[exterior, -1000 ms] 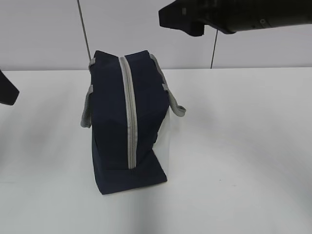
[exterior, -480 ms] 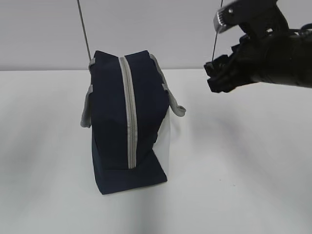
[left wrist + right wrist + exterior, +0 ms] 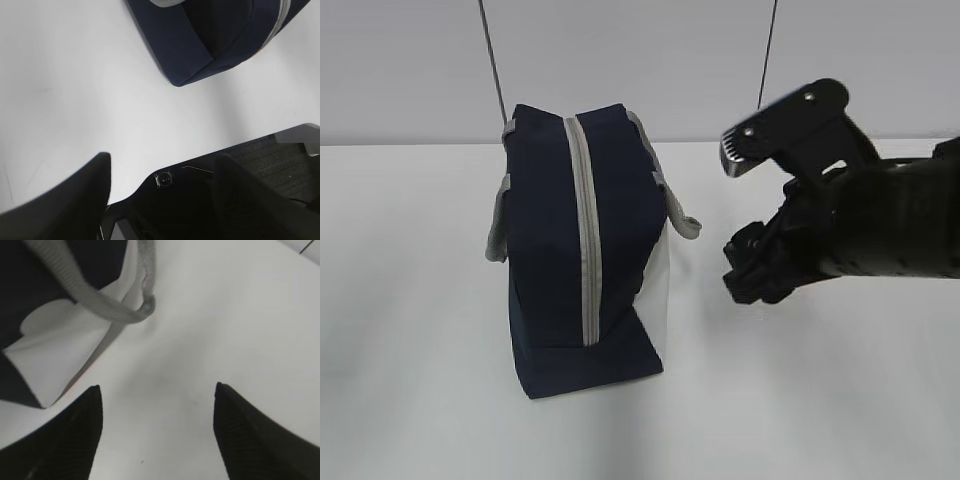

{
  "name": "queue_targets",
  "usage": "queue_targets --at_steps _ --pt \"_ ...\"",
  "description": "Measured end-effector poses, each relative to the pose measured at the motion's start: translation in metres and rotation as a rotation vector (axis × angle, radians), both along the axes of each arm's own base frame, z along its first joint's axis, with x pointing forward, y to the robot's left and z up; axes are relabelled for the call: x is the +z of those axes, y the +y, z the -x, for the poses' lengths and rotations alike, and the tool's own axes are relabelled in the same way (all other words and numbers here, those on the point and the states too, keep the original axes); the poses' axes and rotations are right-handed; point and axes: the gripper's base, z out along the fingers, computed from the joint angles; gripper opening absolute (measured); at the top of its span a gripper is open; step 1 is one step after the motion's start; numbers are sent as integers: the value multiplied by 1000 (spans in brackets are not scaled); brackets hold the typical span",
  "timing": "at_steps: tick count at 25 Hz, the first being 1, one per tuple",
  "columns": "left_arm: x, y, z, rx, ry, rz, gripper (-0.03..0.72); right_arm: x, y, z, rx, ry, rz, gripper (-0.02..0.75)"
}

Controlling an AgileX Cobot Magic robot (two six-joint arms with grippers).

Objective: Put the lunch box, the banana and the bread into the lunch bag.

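Note:
The navy lunch bag [image 3: 582, 250] stands upright on the white table, and its grey zipper [image 3: 585, 230] is closed. My right gripper [image 3: 752, 272] hangs low beside the bag's right side. In the right wrist view it [image 3: 157, 407] is open and empty over bare table, just short of the bag's grey handle [image 3: 102, 307] and white side panel [image 3: 65, 350]. My left gripper [image 3: 160, 167] is open and empty over the table's near edge, with the bag's bottom corner [image 3: 200, 55] ahead of it. It does not show in the exterior view. The lunch box, banana and bread are out of view.
The white table [image 3: 820, 400] stretches round the bag, with a pale wall behind. In the left wrist view the table's edge drops to a dark base and floor [image 3: 265, 165].
My right arm has come down from the top right to hang over the table beside the bag's right side. My left gripper has left the left edge of the exterior view. The bag has not moved.

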Motion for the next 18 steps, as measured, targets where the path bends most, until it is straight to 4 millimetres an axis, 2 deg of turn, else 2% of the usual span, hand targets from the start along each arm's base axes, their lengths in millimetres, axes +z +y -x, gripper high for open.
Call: queue_targets --at_steps 5,9,14,18 --pt "3 1 10 -3 -9 -2 442 1 8 21 34 150 -39 512" --pt "6 2 20 -6 -32 -1 442 21 6 39 95 179 -124 512" --pt "10 5 41 -6 -102 7 442 52 -11 66 100 169 -176 511" --pt "-2 7 62 -5 -141 7 442 74 -31 94 87 167 -202 512"
